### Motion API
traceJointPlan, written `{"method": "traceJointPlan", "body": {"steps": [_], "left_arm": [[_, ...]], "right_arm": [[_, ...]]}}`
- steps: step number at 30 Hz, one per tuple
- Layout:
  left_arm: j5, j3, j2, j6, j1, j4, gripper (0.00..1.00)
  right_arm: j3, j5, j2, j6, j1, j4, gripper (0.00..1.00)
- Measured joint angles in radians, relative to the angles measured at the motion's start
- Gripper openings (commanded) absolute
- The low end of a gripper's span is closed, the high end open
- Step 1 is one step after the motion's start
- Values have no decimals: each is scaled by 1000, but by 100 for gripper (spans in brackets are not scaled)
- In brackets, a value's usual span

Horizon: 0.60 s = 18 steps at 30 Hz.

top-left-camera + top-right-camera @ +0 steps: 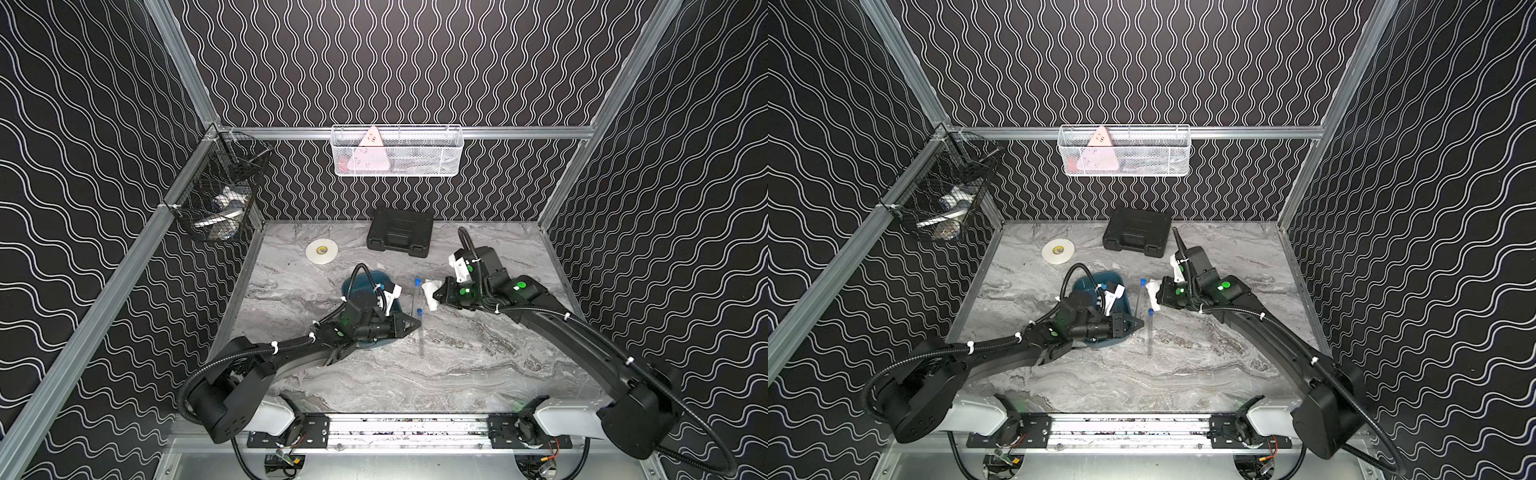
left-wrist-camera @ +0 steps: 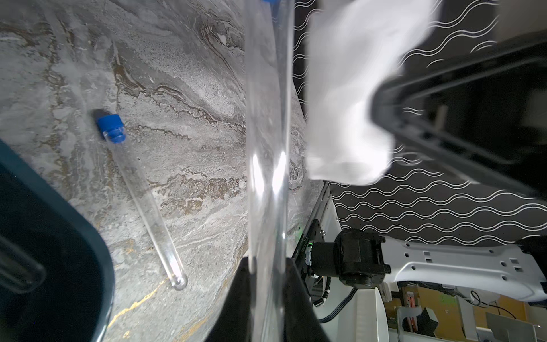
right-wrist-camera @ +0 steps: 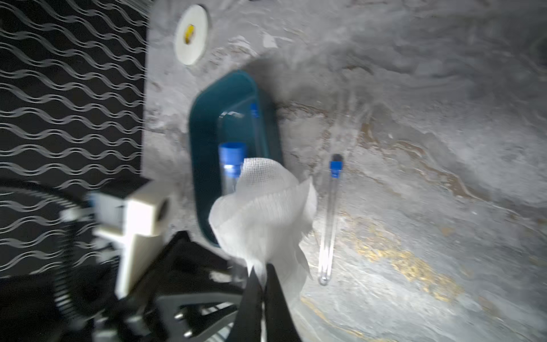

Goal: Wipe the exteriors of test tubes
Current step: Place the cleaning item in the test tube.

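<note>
One tube (image 2: 268, 148) clamped in left gripper (image 2: 268, 266); right gripper (image 3: 263, 272) pinches tissue (image 3: 263, 213) beside it (contact unclear). Likely mid-task: second tube (image 3: 330, 225) lies on table (image 1: 457, 374), third tube (image 3: 254, 111) waits in tray (image 3: 196, 118).

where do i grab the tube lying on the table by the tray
Probably the clear middle of the tube, coming straight down with the jaws closing across it. It lies flat on the table, apart from the tray, with bare marble along both long sides. The rounded end would likely slip.
</note>
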State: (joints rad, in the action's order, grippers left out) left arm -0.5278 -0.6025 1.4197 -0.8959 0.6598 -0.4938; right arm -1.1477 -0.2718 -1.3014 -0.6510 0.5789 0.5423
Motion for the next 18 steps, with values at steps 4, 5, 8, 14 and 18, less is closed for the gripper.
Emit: {"method": "traceJointPlan", "body": {"steps": [4, 5, 8, 14, 18], "left_arm": [[-2, -9, 20, -18, 0, -19, 11], [-5, -12, 21, -18, 0, -21, 11], [-8, -23, 21, -18, 0, -32, 12], [-13, -26, 6, -17, 0, -22, 12], [-13, -26, 3, -17, 0, -20, 12]], "right_arm": [[3, -79, 17, -45, 4, -68, 0], [12, -92, 16, -57, 6, -85, 0], [48, -103, -3, -76, 10, -103, 0], [88, -84, -27, -95, 16, -99, 0], [94, -77, -39, -101, 18, -100, 2]]}}
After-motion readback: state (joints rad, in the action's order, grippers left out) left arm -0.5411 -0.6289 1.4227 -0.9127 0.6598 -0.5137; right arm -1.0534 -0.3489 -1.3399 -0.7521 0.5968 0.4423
